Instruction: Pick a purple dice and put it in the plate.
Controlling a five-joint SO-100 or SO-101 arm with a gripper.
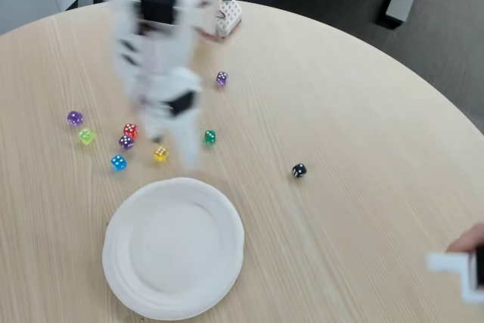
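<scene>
White plate (pixel 174 247) near the bench (pixel 363 111) front. Purple dice (pixel 126 141) beside blurred hand (pixel 185 153); hand partly open

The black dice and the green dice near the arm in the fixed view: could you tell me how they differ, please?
The black dice is dark and opaque-looking, while the green dice looks translucent. The black dice sits alone on open table to the right, whereas the green dice lies close beside the blurred arm. The black dice sits nearer the camera than the green one. Both are small, white-pipped cubes resting outside the plate.
</scene>
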